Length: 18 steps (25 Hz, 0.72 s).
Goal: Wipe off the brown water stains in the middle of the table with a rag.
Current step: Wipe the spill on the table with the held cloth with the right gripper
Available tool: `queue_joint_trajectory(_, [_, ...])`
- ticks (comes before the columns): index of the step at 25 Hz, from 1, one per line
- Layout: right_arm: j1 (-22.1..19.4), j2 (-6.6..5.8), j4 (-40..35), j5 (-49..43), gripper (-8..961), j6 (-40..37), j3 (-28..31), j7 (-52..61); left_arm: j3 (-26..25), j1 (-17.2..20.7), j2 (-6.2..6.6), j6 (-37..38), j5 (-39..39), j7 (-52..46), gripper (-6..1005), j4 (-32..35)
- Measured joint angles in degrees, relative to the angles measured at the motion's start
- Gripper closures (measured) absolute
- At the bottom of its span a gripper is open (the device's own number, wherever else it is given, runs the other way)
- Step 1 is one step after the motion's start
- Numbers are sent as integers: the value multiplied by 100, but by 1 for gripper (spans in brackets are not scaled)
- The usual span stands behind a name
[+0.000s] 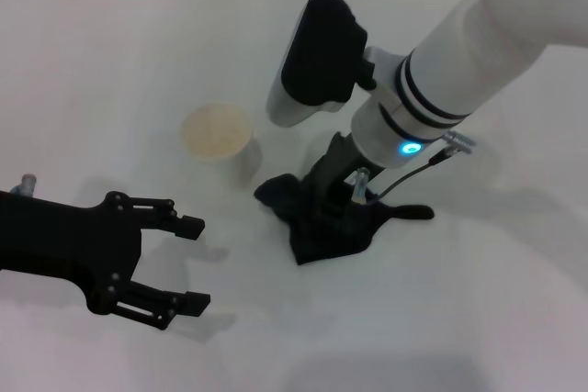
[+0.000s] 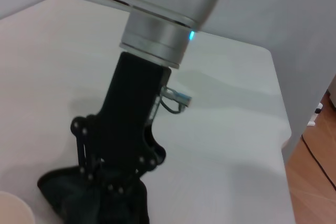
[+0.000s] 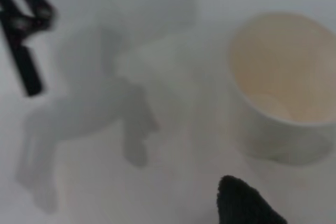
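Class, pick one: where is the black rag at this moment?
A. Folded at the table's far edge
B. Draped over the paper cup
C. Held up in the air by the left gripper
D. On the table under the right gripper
D: the rag lies on the table with the right gripper pressed down into it, beside the paper cup; the left gripper hangs open and apart.

Black rag [image 1: 323,222], soft and crumpled in loose folds, spread flat near the middle of the plain white table [image 1: 110,61], one thin corner trailing right. No brown stain showing on the bare tabletop.
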Motion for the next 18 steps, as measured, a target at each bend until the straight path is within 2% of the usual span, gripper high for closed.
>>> queue_joint_trajectory(5, [33, -11, 197, 40, 872, 270, -38, -190, 0, 0, 0, -15, -7, 7, 105, 0])
queue_joint_trajectory(12, [40, -15, 429, -906, 873, 570, 328, -307, -7, 39, -9, -60, -7, 10, 105, 0])
queue_joint_trajectory(18, [18, -4, 372, -1021, 873, 530, 275, -319, -9, 41, -17, -78, -7, -10, 105, -1])
